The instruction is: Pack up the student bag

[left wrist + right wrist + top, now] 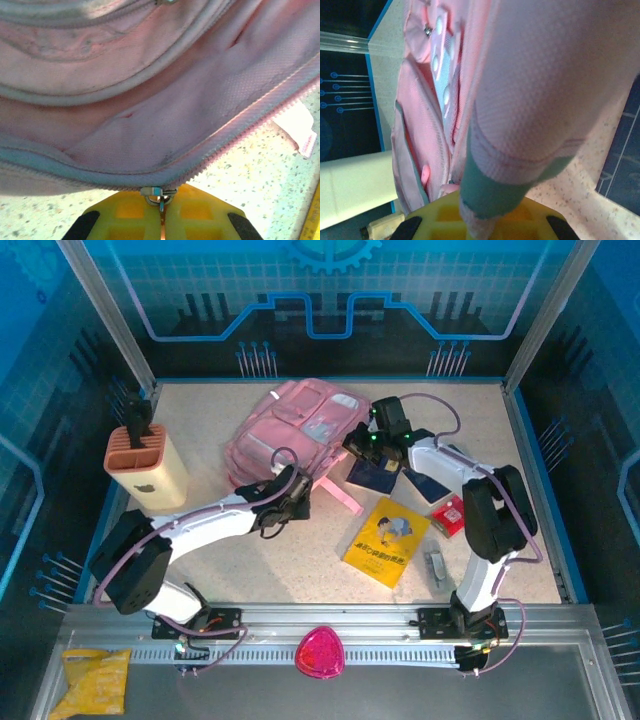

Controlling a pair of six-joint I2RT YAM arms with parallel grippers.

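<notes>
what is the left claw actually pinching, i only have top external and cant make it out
Observer: The left wrist view shows the left claw shut on the metal zipper pull at the student bag edge.
Operator: is the zip open there
Observer: It looks open: the zipper teeth run away from the pull, with pink lining exposed behind them.
Operator: and the right claw
Observer: The right wrist view shows the right claw shut on a padded pink piece of the bag, just below its teal band.

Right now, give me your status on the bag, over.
Left fingers shut on zipper pull. Right fingers shut on a fold of the bag, lying mid-table. Yellow book beside it, not packed.
</notes>
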